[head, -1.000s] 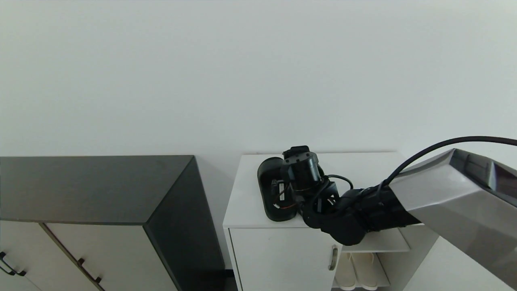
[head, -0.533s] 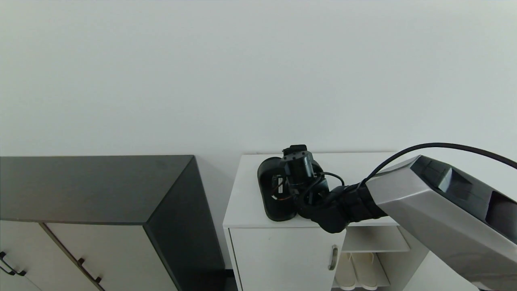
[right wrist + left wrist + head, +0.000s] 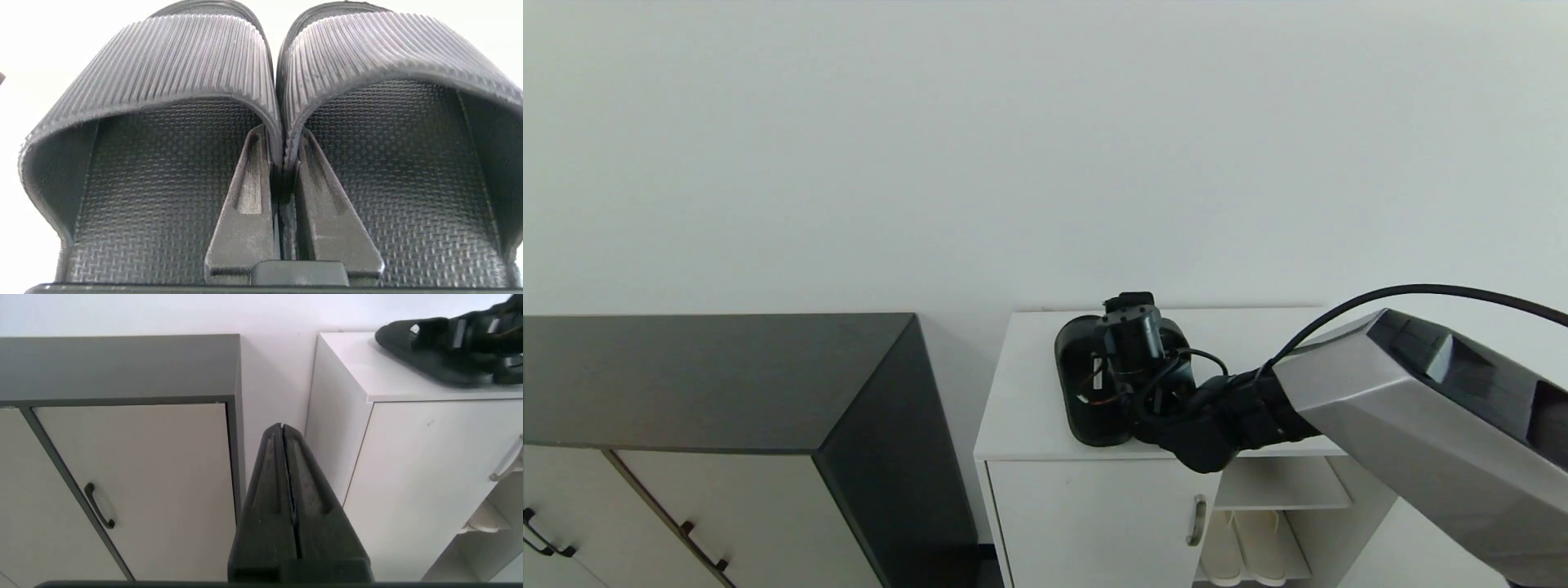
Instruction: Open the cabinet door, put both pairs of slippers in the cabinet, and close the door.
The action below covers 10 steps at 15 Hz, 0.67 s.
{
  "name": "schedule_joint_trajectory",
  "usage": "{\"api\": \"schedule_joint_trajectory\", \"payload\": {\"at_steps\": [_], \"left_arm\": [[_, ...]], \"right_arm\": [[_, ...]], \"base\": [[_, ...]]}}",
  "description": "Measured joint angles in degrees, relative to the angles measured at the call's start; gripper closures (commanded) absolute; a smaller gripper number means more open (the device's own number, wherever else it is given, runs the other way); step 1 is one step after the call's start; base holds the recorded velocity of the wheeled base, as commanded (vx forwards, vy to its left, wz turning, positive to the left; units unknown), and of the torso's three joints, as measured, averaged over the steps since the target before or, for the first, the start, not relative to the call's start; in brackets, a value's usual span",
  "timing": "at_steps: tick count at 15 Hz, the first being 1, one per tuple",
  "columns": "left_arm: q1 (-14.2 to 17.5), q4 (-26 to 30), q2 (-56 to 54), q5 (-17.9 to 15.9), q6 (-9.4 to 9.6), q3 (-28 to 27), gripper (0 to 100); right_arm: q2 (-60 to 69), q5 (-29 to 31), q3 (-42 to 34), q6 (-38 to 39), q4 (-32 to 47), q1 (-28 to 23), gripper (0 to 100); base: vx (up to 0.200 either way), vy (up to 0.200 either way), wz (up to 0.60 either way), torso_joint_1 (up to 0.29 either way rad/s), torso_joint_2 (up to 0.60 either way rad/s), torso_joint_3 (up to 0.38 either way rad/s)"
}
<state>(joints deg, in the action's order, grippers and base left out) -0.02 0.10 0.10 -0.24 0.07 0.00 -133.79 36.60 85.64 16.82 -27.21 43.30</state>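
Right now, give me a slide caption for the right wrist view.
Right claw clamped on the touching inner strap edges of the black slippers, seen from the heel end.

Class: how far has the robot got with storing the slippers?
Done: the white cabinet stands open on the right, a pale pair of slippers on its bottom shelf. In hand: the right gripper pinches the ribbed black rubber slippers by their inner straps, on the cabinet top. Left: shelving them, shutting the cabinet.
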Motion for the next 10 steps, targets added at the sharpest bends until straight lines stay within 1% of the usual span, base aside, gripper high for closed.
{"api": "schedule_joint_trajectory", "payload": {"at_steps": [2, 3, 5, 6, 7, 8, 10], "left_arm": [[0.0, 0.0, 0.0, 0.0, 0.00, 0.0, 100], [0.0, 0.0, 0.0, 0.0, 0.00, 0.0, 100], [0.0, 0.0, 0.0, -0.1, -0.05, 0.0, 100], [0.0, 0.0, 0.0, -0.1, -0.02, 0.0, 100], [0.0, 0.0, 0.0, -0.1, -0.05, 0.0, 100], [0.0, 0.0, 0.0, -0.1, -0.05, 0.0, 100], [0.0, 0.0, 0.0, -0.1, -0.07, 0.0, 100]], "right_arm": [[5.6, -2.4, -8.5, 0.8, -2.0, 1.3, 100], [9.4, -4.8, -14.4, 0.8, -3.8, 2.0, 100], [17.7, -13.1, -27.3, -1.0, -7.6, 3.7, 100], [21.9, -17.8, -32.5, -2.5, -9.1, 4.6, 100], [25.7, -21.9, -36.5, -4.0, -10.5, 5.6, 100], [28.4, -23.3, -38.8, -4.8, -11.2, 6.4, 100], [31.6, -23.4, -40.7, -5.0, -11.4, 7.0, 100]], "base": [[0.000, 0.000, 0.00, 0.000, 0.00, 0.000], [0.000, 0.000, 0.00, 0.000, 0.00, 0.000], [0.000, 0.000, 0.00, 0.000, 0.00, 0.000], [0.000, 0.000, 0.00, 0.000, 0.00, 0.000], [0.000, 0.000, 0.00, 0.000, 0.00, 0.000], [0.000, 0.000, 0.00, 0.000, 0.00, 0.000], [-0.200, 0.000, 0.00, 0.002, 0.00, 0.005]]}}
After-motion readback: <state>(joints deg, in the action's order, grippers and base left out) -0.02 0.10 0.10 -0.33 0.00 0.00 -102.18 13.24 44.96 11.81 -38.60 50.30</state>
